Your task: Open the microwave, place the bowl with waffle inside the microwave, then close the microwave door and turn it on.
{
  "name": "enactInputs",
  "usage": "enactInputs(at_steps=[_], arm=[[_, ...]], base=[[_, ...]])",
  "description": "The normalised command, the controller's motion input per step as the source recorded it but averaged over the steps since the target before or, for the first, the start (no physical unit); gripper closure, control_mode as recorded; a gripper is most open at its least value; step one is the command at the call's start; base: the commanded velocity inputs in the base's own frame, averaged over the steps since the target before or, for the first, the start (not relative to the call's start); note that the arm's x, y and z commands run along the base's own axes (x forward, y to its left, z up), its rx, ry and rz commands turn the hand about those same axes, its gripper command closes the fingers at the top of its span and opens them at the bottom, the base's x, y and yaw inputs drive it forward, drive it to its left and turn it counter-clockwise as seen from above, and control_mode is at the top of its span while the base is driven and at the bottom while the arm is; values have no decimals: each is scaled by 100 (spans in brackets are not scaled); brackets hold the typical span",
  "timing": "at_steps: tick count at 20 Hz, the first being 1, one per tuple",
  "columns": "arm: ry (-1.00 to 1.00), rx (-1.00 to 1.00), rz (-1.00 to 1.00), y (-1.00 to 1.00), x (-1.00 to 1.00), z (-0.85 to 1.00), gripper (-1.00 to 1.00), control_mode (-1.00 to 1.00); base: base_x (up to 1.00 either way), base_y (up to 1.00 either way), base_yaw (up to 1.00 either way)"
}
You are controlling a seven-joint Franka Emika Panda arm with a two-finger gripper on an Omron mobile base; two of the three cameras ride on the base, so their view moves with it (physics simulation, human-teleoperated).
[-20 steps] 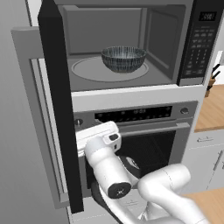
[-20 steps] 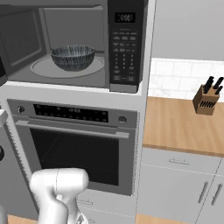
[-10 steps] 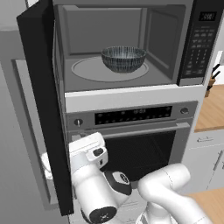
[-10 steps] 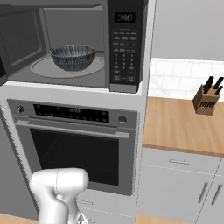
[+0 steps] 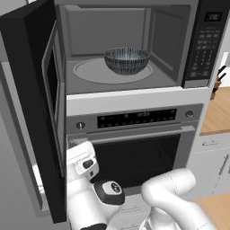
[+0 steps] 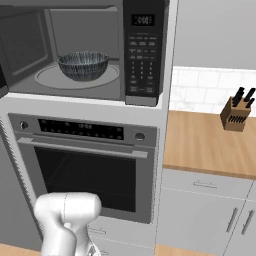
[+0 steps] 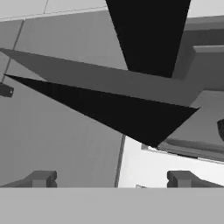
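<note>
The bowl (image 5: 127, 60) already sits inside the microwave (image 5: 134, 45), on the round turntable (image 5: 96, 72) toward its right part, upright and well clear of the cavity walls. The waffle is not visible from this angle, hidden below the rim if it is there. The microwave door (image 5: 33, 103) stands swung out on the left, roughly square to the front, its dark window facing the cavity.

The hand (image 7: 111, 178) hangs low beside the door's lower edge, in front of the oven (image 5: 134, 143), its 2 fingers spread wide with nothing between them. Seen from the hand itself, the door's black edge rises straight ahead with the grey cavity floor beyond it.

What remains, as I judge it, is shutting the door and starting the oven's neighbour above. The door looks like a stiff, hinged panel, light enough to swing under a steady push; it needs no grip at all. The best place to press would be the outer face near the free edge, far from the hinge, where least force is needed. The glass front is likely smooth, so a fingertip could skid if it pushes at a slant. The keypad (image 6: 140, 50) on the right wants only a short, square poke.
</note>
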Motion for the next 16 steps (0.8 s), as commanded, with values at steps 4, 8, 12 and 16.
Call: enactInputs(at_steps=[4, 8, 12, 16], arm=[[-10, 0, -1, 34, 0, -39, -100, -100], [-11, -3, -5, 59, -23, -25, -100, -100], [-19, -6, -15, 87, -52, -1, -100, -100], [-16, -4, -18, 89, -46, 0, -100, -100]], base=[[0, 0, 0], [0, 0, 0], [0, 0, 0], [0, 0, 0]])
